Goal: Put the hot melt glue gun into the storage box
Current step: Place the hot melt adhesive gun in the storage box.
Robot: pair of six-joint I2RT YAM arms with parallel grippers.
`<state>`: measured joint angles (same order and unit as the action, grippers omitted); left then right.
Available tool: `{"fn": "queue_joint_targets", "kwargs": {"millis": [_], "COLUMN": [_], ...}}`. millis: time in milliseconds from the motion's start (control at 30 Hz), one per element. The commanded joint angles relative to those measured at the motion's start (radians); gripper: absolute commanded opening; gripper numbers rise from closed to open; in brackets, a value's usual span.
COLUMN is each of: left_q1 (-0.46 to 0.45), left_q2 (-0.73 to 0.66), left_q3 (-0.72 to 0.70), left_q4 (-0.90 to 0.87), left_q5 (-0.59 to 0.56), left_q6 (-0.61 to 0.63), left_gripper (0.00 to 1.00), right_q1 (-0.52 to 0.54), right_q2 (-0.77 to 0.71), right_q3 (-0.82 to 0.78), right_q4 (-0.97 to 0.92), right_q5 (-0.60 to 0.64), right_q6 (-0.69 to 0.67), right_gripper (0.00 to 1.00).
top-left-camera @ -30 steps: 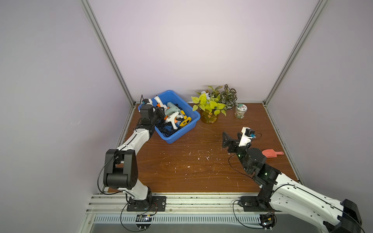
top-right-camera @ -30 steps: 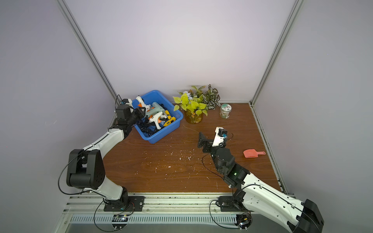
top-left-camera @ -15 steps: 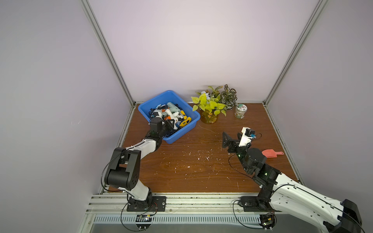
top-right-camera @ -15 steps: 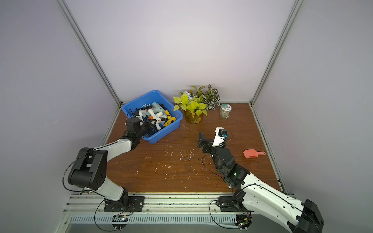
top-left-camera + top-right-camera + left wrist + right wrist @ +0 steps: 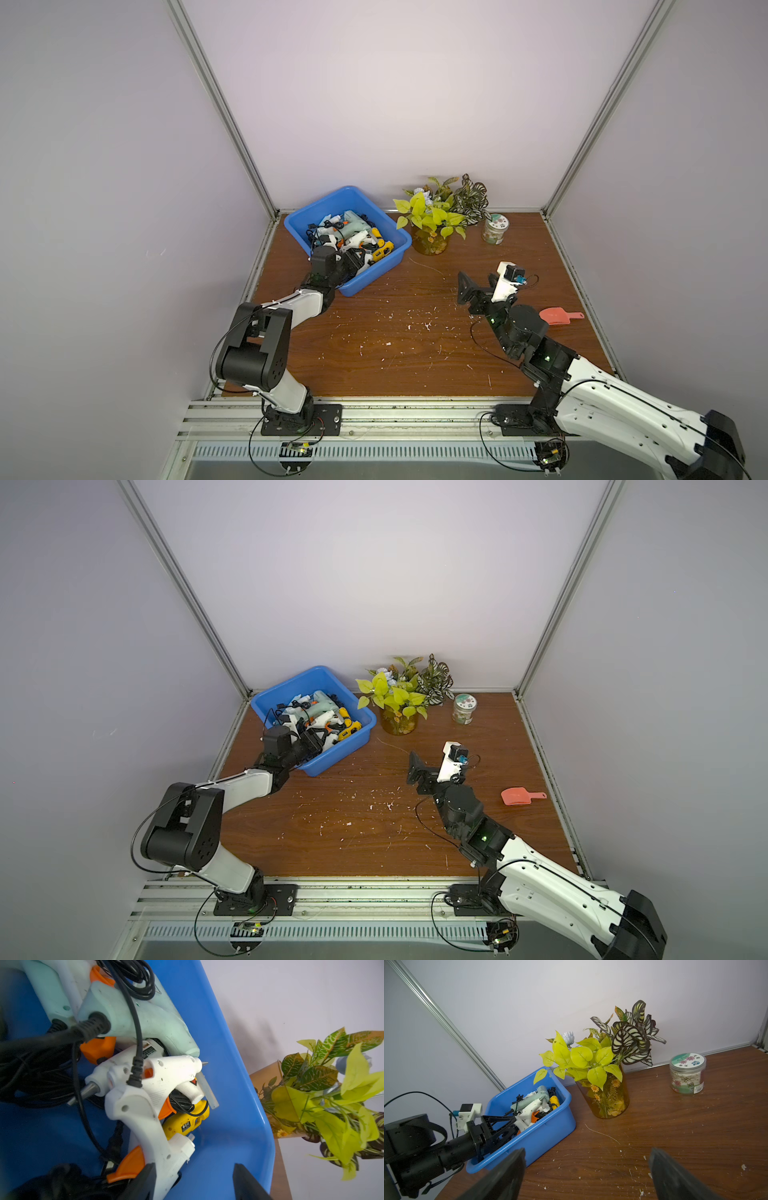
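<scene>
Looking down in both top views, the blue storage box [image 5: 328,201] [image 5: 299,683] sits on the brown table [image 5: 374,361], at the upper left of the wood, by the back wall. A pile of glue guns [image 5: 353,237] and black cords fills it. The left arm [image 5: 307,301] reaches up from the lower left, and the left jaws are inside the box, at its near corner. The right arm [image 5: 519,332] is at the right of the frame. The right jaws are up above bare table, well apart from the box. A plant in a yellow vase [image 5: 430,245] stands just right of the box, with a small jar [image 5: 493,230] near it. A pink scoop [image 5: 557,318] lies by the right edge of the table.

In the left wrist view, the left jaws are apart. A white glue gun [image 5: 145,1122] with an orange trigger lies on the pile in the box. Its end touches one jaw, and there is a gap to the other jaw.

In the right wrist view, the right jaws are wide apart, with only table seen between them. The left jaws reach into the box beside the white glue gun [image 5: 527,1116].
</scene>
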<state>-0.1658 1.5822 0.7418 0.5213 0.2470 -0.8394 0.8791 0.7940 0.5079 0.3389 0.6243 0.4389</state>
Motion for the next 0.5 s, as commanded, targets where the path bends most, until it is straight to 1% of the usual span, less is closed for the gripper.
{"fn": "queue_joint_targets", "kwargs": {"millis": [0, 167, 367, 467], "left_q1": [-0.003, -0.003, -0.003, -0.003], "left_q2": [-0.055, -0.158, -0.283, -0.351], "left_q3": [0.026, 0.042, 0.067, 0.067], "left_q4": [-0.104, -0.204, -0.296, -0.335], "left_q5": [-0.094, -0.195, -0.250, -0.301], "left_q6": [0.065, 0.134, 0.191, 0.216], "left_gripper": [0.72, 0.85, 0.99, 1.00], "right_q1": [-0.003, -0.003, -0.003, -0.004], "right_q2": [-0.006, -0.008, -0.003, -0.007], "right_q3": [0.014, 0.012, 0.016, 0.025], "right_q4": [0.033, 0.038, 0.042, 0.025], "right_q5": [0.014, 0.014, 0.020, 0.040], "right_q6": [0.009, 0.008, 0.000, -0.013], "right_gripper": [1.00, 0.99, 1.00, 1.00]}}
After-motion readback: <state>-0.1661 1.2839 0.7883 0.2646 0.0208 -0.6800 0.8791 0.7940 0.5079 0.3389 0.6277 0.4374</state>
